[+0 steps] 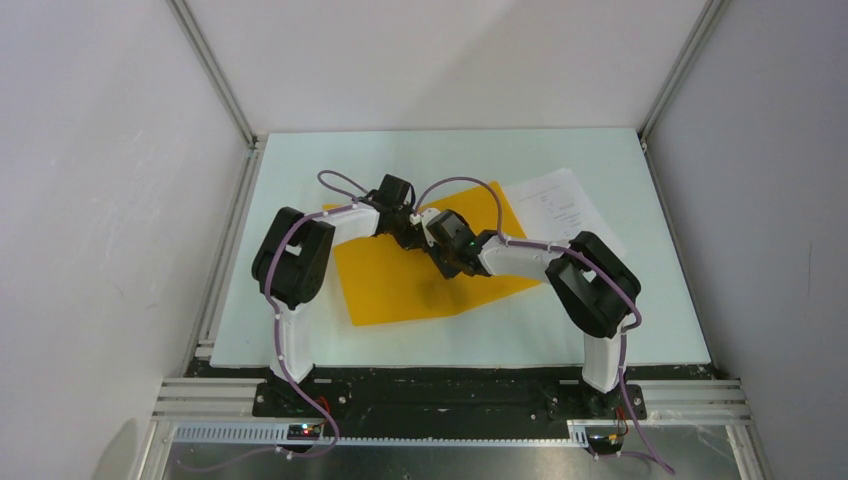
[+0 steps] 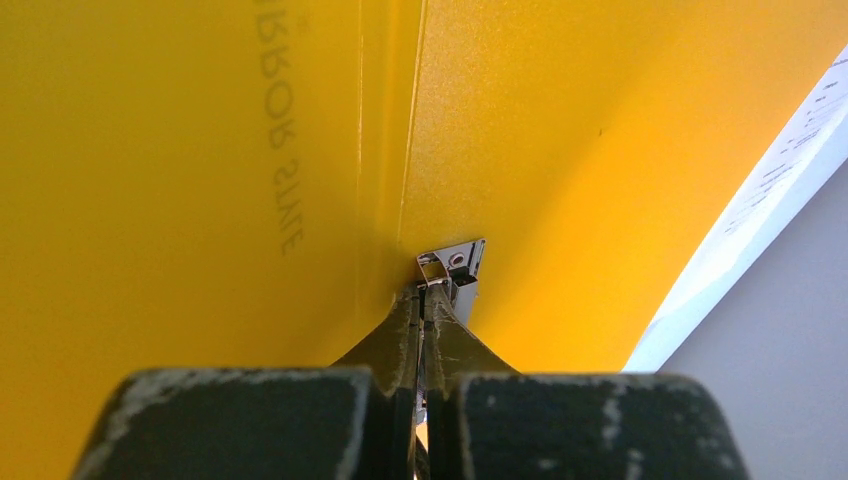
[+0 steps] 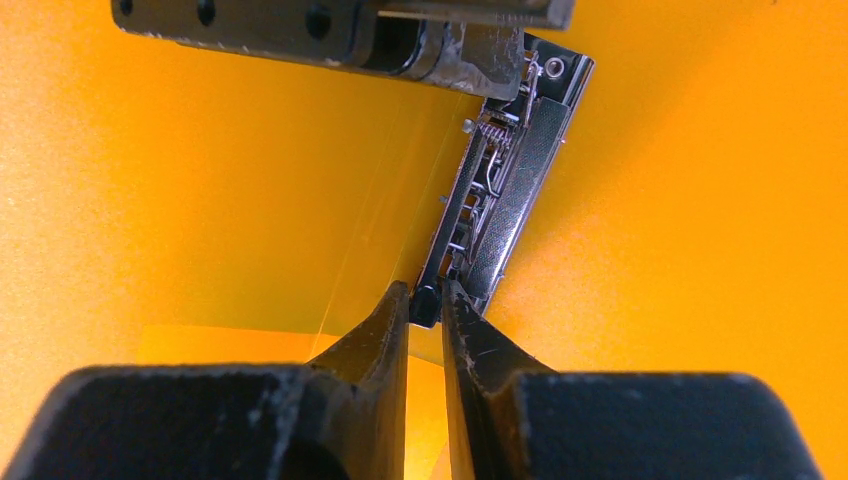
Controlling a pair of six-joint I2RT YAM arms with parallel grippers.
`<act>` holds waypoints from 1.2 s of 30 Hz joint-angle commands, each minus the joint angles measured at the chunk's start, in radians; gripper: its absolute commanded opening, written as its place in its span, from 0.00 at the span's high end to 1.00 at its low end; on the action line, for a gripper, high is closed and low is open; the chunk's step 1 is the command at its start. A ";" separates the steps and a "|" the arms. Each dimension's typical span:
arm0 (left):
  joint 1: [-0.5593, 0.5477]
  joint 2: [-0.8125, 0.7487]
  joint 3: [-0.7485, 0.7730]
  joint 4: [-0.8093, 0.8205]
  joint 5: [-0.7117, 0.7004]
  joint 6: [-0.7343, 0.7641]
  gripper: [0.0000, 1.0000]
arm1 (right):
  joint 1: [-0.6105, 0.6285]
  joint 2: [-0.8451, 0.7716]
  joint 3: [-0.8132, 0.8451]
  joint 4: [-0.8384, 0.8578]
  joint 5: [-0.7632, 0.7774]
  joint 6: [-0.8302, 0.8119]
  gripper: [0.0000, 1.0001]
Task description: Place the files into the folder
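The orange-yellow folder (image 1: 400, 285) lies open on the table, its two covers spread in a V. The files (image 1: 560, 205), white printed sheets, lie partly under its far right edge and also show in the left wrist view (image 2: 760, 200). Both grippers meet at the folder's spine. My left gripper (image 1: 416, 222) (image 2: 425, 295) is shut on the far end of the metal clip bar (image 2: 452, 265). My right gripper (image 1: 436, 236) (image 3: 425, 295) is shut on the black tip of the clip bar's lever (image 3: 425, 303) at its near end. The clip bar (image 3: 505, 190) runs between them.
The white table (image 1: 300, 170) is framed by aluminium posts and grey walls on the left, right and back. The files reach toward the right rear of the table. Purple cables loop above both wrists.
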 commanded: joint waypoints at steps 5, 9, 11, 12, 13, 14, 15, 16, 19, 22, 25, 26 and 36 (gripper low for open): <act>-0.011 0.068 -0.025 -0.129 -0.090 0.051 1.00 | -0.015 -0.023 -0.007 -0.238 -0.069 -0.003 0.67; -0.011 0.068 -0.023 -0.131 -0.091 0.051 1.00 | -0.041 -0.116 0.084 -0.280 -0.111 -0.004 0.65; -0.011 0.069 -0.023 -0.131 -0.090 0.051 1.00 | -0.046 -0.166 0.122 -0.287 -0.091 -0.027 0.67; -0.011 0.069 -0.023 -0.131 -0.090 0.051 1.00 | -0.046 -0.176 0.138 -0.283 -0.074 -0.047 0.67; -0.011 0.068 -0.023 -0.131 -0.091 0.052 1.00 | -0.044 -0.193 0.144 -0.280 -0.054 -0.057 0.68; -0.011 0.068 -0.024 -0.132 -0.090 0.052 1.00 | -0.044 -0.200 0.152 -0.275 -0.050 -0.074 0.70; -0.013 0.068 -0.024 -0.130 -0.091 0.052 1.00 | -0.043 -0.211 0.153 -0.272 -0.057 -0.080 0.70; -0.012 0.068 -0.024 -0.130 -0.091 0.051 1.00 | -0.042 -0.214 0.153 -0.272 -0.064 -0.097 0.74; -0.014 0.069 -0.022 -0.130 -0.092 0.051 1.00 | -0.029 -0.206 0.140 -0.257 -0.115 -0.138 0.80; -0.015 0.070 -0.021 -0.131 -0.092 0.050 1.00 | -0.017 -0.169 0.127 -0.228 -0.139 -0.149 0.80; -0.014 0.068 -0.021 -0.130 -0.091 0.050 1.00 | -0.008 -0.113 0.130 -0.198 -0.112 -0.141 0.99; -0.014 0.069 -0.021 -0.130 -0.091 0.051 1.00 | -0.008 -0.092 0.131 -0.186 -0.098 -0.138 1.00; -0.014 0.068 -0.021 -0.132 -0.092 0.055 1.00 | -0.008 -0.013 0.148 -0.157 -0.022 -0.148 0.93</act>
